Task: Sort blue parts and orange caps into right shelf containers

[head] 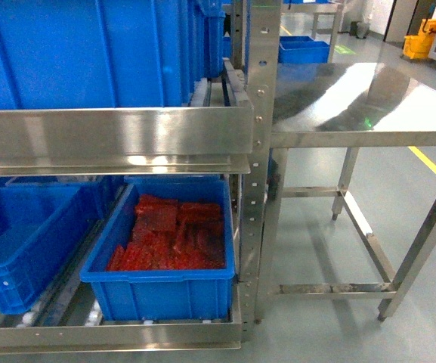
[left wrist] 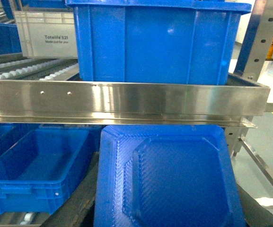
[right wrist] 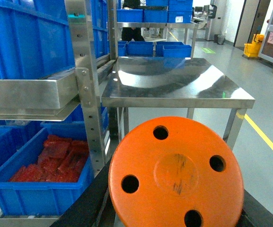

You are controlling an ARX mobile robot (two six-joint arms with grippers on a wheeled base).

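Steel shelf rack (head: 127, 132) left, steel table (head: 369, 113) right. Blue part (left wrist: 174, 179) filling left wrist view, orange cap (right wrist: 176, 172) with 4 holes filling right. Both claws partly open, likely holding.

Both grippers are partly open, most likely being stopped by held things. The blue part (left wrist: 169, 182) is being cut off at 6 o'clock of the left wrist view. The orange cap (right wrist: 176, 172) is being cropped at 6 o'clock of the right wrist view. The red contents (head: 171, 238) of the lower bin (head: 161, 291) are being shown, some single pieces being told apart. The upper blue bin (head: 89, 53) is being cut off at 12 and 9 o'clock of the head view.
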